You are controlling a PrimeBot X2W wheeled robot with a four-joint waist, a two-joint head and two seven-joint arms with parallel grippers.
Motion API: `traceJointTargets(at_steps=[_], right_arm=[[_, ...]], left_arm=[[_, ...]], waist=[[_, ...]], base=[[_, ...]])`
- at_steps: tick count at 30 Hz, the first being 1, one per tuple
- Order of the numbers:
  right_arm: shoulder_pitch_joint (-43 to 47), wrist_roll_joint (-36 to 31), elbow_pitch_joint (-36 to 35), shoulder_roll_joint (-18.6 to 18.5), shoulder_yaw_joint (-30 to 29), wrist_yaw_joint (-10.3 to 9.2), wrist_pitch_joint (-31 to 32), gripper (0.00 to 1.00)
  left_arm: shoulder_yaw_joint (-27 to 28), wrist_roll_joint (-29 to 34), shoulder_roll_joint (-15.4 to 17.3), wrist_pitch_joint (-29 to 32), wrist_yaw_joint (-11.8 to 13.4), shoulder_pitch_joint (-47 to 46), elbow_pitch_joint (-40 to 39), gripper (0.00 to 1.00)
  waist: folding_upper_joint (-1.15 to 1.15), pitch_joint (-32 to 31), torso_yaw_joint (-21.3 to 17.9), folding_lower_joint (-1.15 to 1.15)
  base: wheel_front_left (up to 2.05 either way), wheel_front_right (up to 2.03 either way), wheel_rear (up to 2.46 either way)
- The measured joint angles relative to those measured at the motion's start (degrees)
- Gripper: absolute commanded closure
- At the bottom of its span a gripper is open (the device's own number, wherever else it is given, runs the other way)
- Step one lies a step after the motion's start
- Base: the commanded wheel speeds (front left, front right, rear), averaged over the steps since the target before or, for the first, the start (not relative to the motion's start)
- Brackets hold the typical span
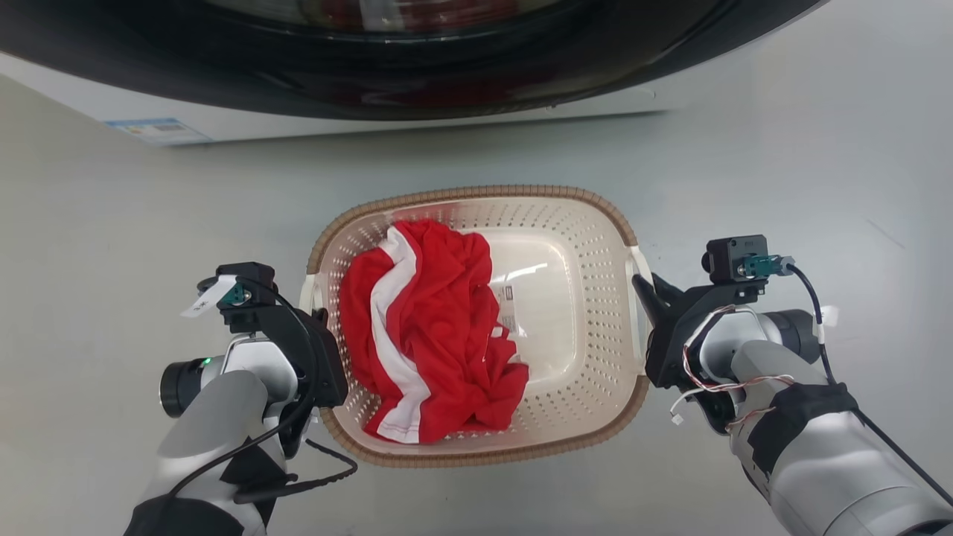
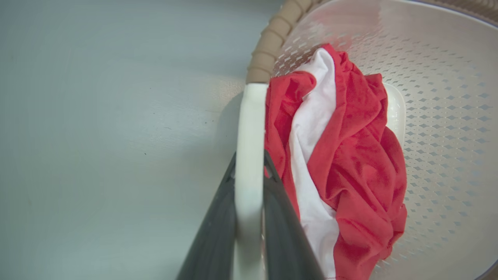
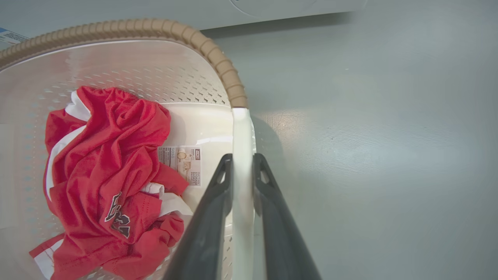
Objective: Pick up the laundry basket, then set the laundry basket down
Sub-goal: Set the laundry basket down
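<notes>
The laundry basket (image 1: 484, 191) sits on the washer's near side, in front of its dark round door (image 1: 447, 82), with a strip of grey floor (image 1: 112, 238) between them. Its long brown woven-look rim runs roughly parallel to the washer's front. We cannot tell whether its base touches the floor or hangs just above it.

We see the left gripper (image 2: 249, 159) closed onto the white left handle (image 2: 249, 116), one dark finger pressed against each face of the bar, on the side of the basket under the washer's blue label (image 1: 156, 131). The right gripper (image 3: 242, 156) clamps the white right handle (image 3: 242, 128) in the same way, with no gap between fingers and plastic, at the basket's opposite end.

Inside the basket a crumpled red garment (image 1: 428, 327) with white stripes fills the half towards the left handle. It reaches from the perforated wall nearest the washer to the wall farthest from it. In the right wrist view we make out dark lettering on the cloth, but cannot read it. Beside the garment, on the bare cream bottom, lies a small printed sticker (image 1: 508, 305), partly covered by the red cloth.
</notes>
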Motion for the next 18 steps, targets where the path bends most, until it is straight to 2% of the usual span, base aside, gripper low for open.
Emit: traceJointTargets(at_steps=[12,18], right_arm=[[-1.95,-2.1,0.2,-0.64,1.07,0.0,-5.9,1.0],[-2.2,-2.07,0.93,-0.52,0.78,0.0,-7.24,1.0]], left_arm=[[-1.0,1.01,-0.07,-6.09,0.02,-1.38,-0.43,1.0],[-0.81,0.98,-0.2,-7.09,-0.07,-1.54,-0.15,1.0]], waist=[[0.0,5.25,0.47,-0.01],[0.0,7.23,0.59,-0.01]], base=[[0.0,0.0,0.0],[0.0,0.0,0.0]])
